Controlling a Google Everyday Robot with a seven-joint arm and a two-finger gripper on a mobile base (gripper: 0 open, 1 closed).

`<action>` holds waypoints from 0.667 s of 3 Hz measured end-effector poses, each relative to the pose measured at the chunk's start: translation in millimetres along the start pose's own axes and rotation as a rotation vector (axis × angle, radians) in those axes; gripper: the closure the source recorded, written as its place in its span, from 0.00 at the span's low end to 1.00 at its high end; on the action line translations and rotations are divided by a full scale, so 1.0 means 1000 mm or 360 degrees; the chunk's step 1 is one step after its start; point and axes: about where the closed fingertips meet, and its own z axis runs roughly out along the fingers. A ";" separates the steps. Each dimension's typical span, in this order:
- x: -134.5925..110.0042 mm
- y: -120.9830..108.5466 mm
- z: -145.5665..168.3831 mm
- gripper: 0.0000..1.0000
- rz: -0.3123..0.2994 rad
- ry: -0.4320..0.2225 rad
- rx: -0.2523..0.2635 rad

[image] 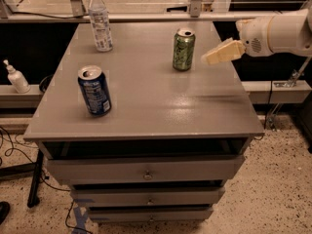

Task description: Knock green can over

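Observation:
The green can [184,49] stands upright on the grey tabletop [146,96], towards the back right. It has a mottled green body and a silver top rim. My gripper [210,58] comes in from the right on a white arm. Its cream-coloured fingers point left and slightly down, a short gap to the right of the can, at about the height of the can's top. It does not touch the can.
A blue can [94,90] with white lettering stands upright at the front left. A clear plastic water bottle [100,20] stands at the back left. The table is a cabinet with drawers [146,172] below. A white pump bottle [15,77] stands on a shelf to the left.

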 end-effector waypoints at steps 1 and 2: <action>0.005 0.012 0.034 0.00 0.0057 -0.0091 -0.0105; 0.004 0.031 0.065 0.00 0.0054 -0.0202 -0.0217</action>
